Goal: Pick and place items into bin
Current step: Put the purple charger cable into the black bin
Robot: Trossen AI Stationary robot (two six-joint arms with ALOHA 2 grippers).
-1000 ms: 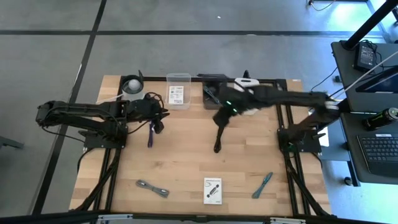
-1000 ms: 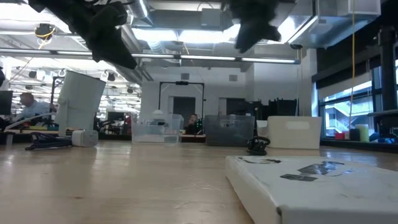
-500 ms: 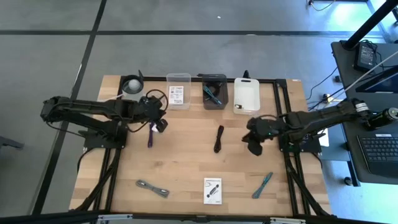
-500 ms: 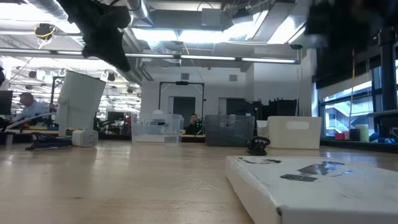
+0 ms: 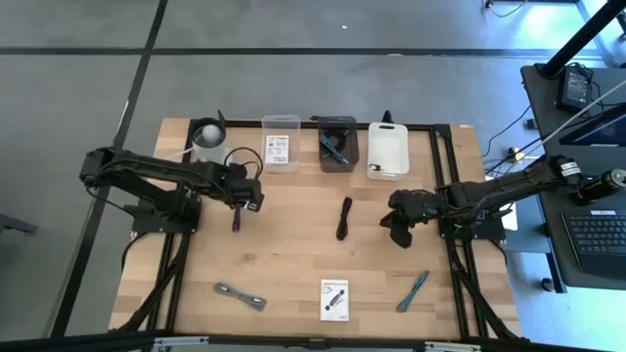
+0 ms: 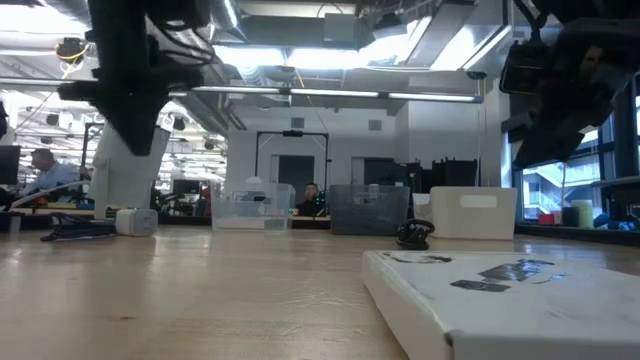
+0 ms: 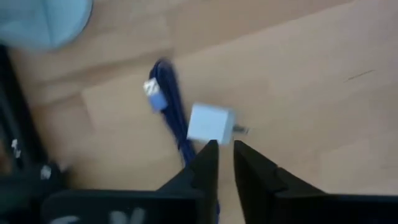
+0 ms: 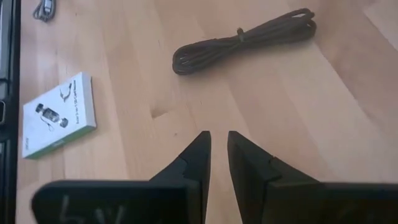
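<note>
A blue cable with a white plug (image 7: 211, 122) lies on the table just beyond my left gripper (image 7: 225, 148). That gripper points steeply down above it (image 5: 245, 200), shut and empty. The black cable coil (image 5: 344, 217) lies mid-table, ahead of my right gripper (image 8: 219, 138), which hangs shut and empty near the right edge (image 5: 396, 233). A white box (image 5: 335, 298), a teal item (image 5: 413, 290) and a grey strip (image 5: 240, 295) lie near the front edge. At the far edge stand a clear bin (image 5: 281, 142), a dark bin (image 5: 338, 147) and a white bin (image 5: 387, 150).
A white roll (image 5: 208, 135) stands at the far left beside the clear bin. The clear bin holds a white card (image 5: 279, 149). Black frame rails (image 5: 460, 244) run along the table's right and left sides. Bare wood lies between the coil and the front items.
My right gripper has drawn back from beside the dark bin toward the table's right edge and sunk lower. The black cable coil stays where it lay. My left gripper has tipped from a slant to pointing steeply down over the blue cable, rolling as it went.
</note>
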